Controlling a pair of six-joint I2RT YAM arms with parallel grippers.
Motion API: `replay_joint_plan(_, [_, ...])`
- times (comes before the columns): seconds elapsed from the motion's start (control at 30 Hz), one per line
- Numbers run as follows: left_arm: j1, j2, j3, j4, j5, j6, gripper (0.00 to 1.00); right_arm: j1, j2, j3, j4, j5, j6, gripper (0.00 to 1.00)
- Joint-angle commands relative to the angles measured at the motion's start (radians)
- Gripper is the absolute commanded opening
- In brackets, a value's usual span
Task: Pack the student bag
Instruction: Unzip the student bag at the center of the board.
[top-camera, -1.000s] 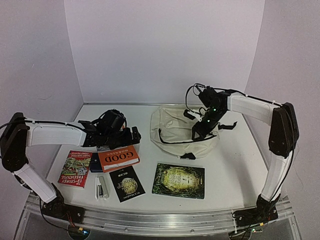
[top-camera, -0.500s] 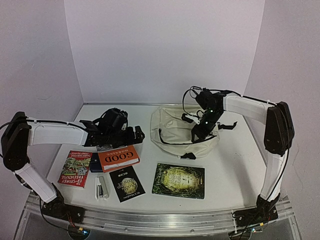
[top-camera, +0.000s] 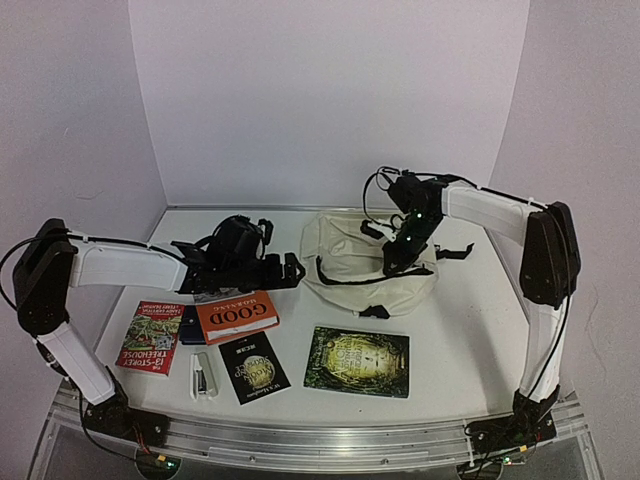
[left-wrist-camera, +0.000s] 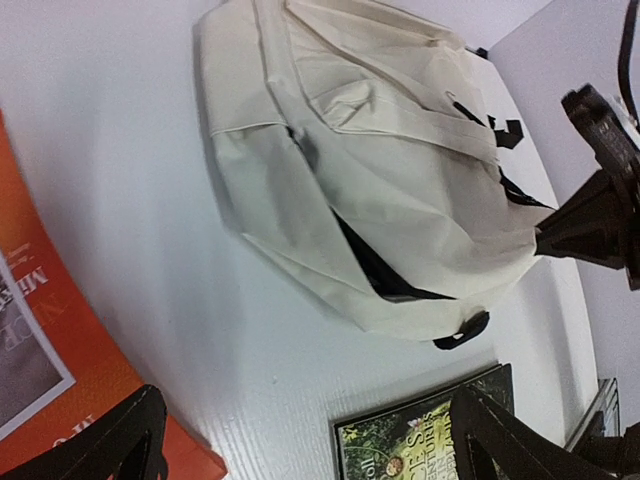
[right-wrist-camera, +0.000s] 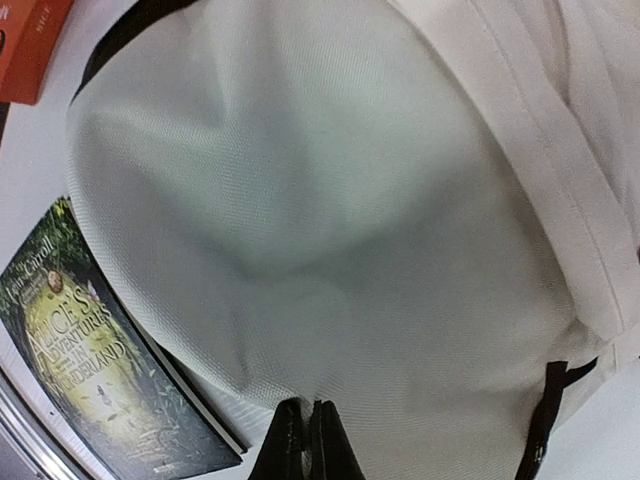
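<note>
The student bag (top-camera: 350, 262), cream with black zipper lines and straps, lies at the back centre of the table. It also shows in the upper middle of the left wrist view (left-wrist-camera: 370, 190) and fills most of the right wrist view (right-wrist-camera: 330, 200). My right gripper (top-camera: 398, 264) is down on the bag's right side. Its fingers (right-wrist-camera: 308, 425) are shut, pinching a fold of the cream fabric. My left gripper (top-camera: 288, 270) stands open just left of the bag, above bare table. Nothing sits between its fingers (left-wrist-camera: 305, 415).
An orange book (top-camera: 237, 315) lies under my left arm, with a red book (top-camera: 151, 335) to its left. Nearer the front are a white stapler (top-camera: 203, 376), a small black book (top-camera: 253, 366) and a dark green Alice book (top-camera: 357, 361).
My right gripper has closed from half open onto the bag's fabric. My left gripper has slid a little to the right, toward the bag, still open.
</note>
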Motion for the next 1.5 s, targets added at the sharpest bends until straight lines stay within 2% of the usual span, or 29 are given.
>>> replay_joint_plan(0.0, [-0.036, 0.080, 0.081, 0.098, 0.040, 0.103, 0.99, 0.000, -0.056, 0.080, -0.003, -0.093, 0.071, 0.00])
replay_joint_plan(0.13, [-0.048, 0.160, 0.168, 0.115, 0.046, 0.158, 0.99, 0.001, -0.057, 0.119, -0.001, -0.143, 0.112, 0.00])
replay_joint_plan(0.33, [-0.053, 0.219, 0.242, 0.225, 0.135, 0.235, 0.96, 0.000, -0.031, 0.162, 0.002, -0.201, 0.185, 0.00])
replay_joint_plan(0.57, [-0.059, 0.365, 0.374, 0.187, 0.136, 0.252, 0.85, -0.032, -0.002, 0.245, 0.047, -0.179, 0.282, 0.00])
replay_joint_plan(0.87, [-0.058, 0.448, 0.285, 0.158, 0.116, 0.178, 0.56, -0.144, 0.022, 0.263, 0.178, 0.034, 0.323, 0.00])
replay_joint_plan(1.03, [-0.053, 0.464, 0.260, 0.109, 0.090, 0.151, 0.43, -0.203, 0.064, 0.241, 0.244, 0.160, 0.343, 0.00])
replay_joint_plan(1.27, [-0.042, 0.489, 0.261, 0.065, 0.091, 0.127, 0.32, -0.247, 0.164, 0.194, 0.305, 0.291, 0.306, 0.00])
replay_joint_plan(1.47, [-0.037, 0.488, 0.255, 0.063, 0.096, 0.130, 0.30, -0.251, 0.243, 0.130, 0.307, 0.213, 0.283, 0.00])
